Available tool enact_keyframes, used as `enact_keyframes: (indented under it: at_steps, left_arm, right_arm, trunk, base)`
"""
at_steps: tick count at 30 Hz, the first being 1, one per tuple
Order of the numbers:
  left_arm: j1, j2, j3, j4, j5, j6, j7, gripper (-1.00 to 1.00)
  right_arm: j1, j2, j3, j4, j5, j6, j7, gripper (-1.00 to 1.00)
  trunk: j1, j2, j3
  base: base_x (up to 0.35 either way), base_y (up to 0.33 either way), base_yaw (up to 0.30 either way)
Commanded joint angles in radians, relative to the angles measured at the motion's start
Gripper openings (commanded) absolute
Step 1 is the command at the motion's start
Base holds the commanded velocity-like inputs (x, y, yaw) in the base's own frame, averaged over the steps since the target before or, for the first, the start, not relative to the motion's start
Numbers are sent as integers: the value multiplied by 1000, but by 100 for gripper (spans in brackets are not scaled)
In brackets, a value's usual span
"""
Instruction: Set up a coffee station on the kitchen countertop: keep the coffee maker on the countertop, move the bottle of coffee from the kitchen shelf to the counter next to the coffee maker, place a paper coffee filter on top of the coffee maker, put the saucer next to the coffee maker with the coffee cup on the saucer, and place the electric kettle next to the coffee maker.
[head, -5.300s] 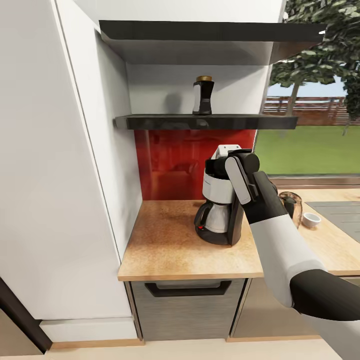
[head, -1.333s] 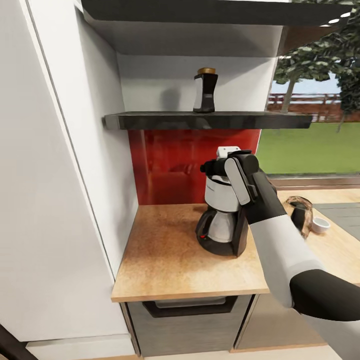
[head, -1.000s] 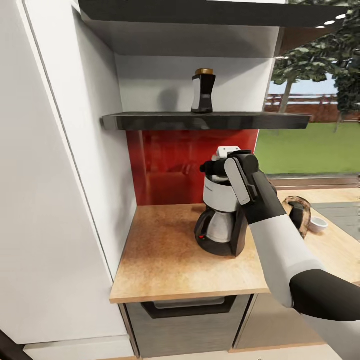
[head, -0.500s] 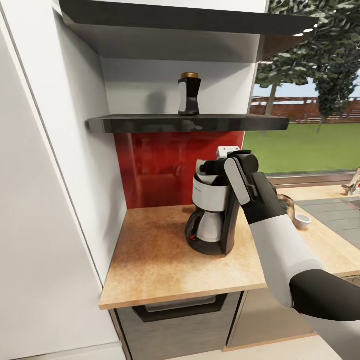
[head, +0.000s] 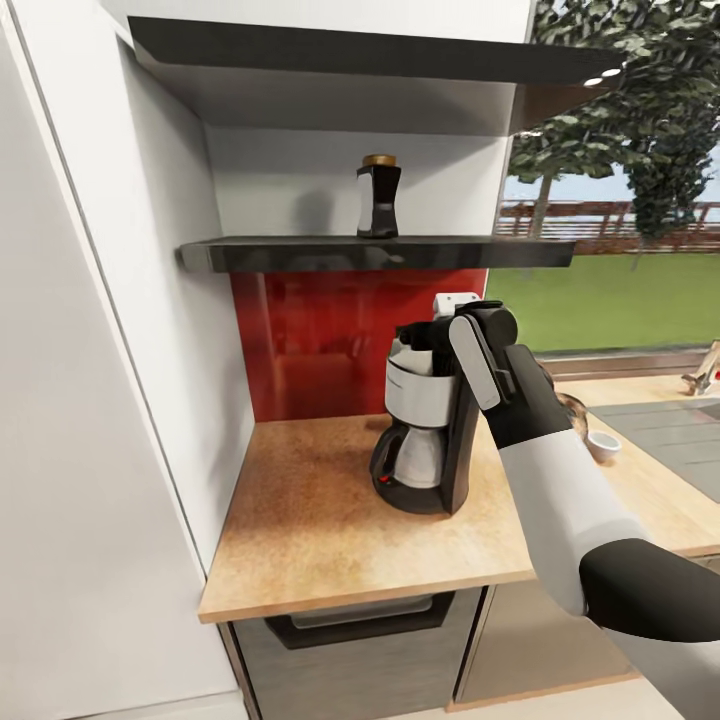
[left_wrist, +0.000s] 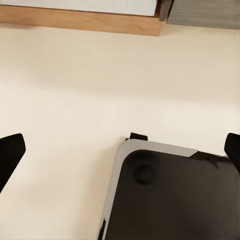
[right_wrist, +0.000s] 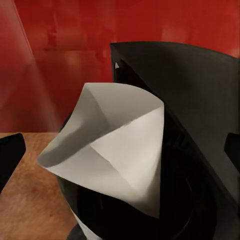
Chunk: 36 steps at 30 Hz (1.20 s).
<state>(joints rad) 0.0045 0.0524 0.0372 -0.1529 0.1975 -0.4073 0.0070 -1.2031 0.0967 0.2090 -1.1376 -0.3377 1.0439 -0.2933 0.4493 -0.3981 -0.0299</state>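
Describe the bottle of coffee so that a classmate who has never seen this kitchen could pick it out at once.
Find the red wall panel behind the kitchen countertop; just above it runs the thin glossy black kitchen shelf. The bottle of coffee stands upright on that shelf, alone. It is a small dark waisted jar with a gold lid, much shorter than the coffee maker below.

Glossy black shelf (head: 380, 254), grainy wood-look countertop (head: 320, 520), matt white paper filter (right_wrist: 117, 145) (creased), shiny carafe (head: 420, 458)

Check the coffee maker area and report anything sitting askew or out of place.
The thin white paper cone filter sits tilted in the open top of the black drip coffee maker, one edge sticking up rather than seated flat. The small dark jar with the gold lid stands upright on the glossy black shelf.
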Motion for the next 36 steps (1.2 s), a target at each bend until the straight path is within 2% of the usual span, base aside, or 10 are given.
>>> enact_keyframes:
  at_steps: [1, 28, 36]
  left_arm:
    - [0, 0, 3, -2, -1, -1, 1, 100]
    - [1, 0, 3, -2, -1, -2, 1, 100]
    - [0, -2, 3, -2, 0, -2, 1, 100]
  right_arm:
    - [-1, 0, 1, 3, -10, 2, -10, 100]
    - [-1, 0, 1, 20, -10, 2, -9, 100]
    - [-1, 0, 1, 21, -12, 2, -8, 100]
  trunk:
    - [1, -2, 0]
    - [1, -2, 44]
    - [1, -2, 52]
  base:
    - [0, 0, 0]
    - [0, 0, 0]
    - [-188, -128, 0]
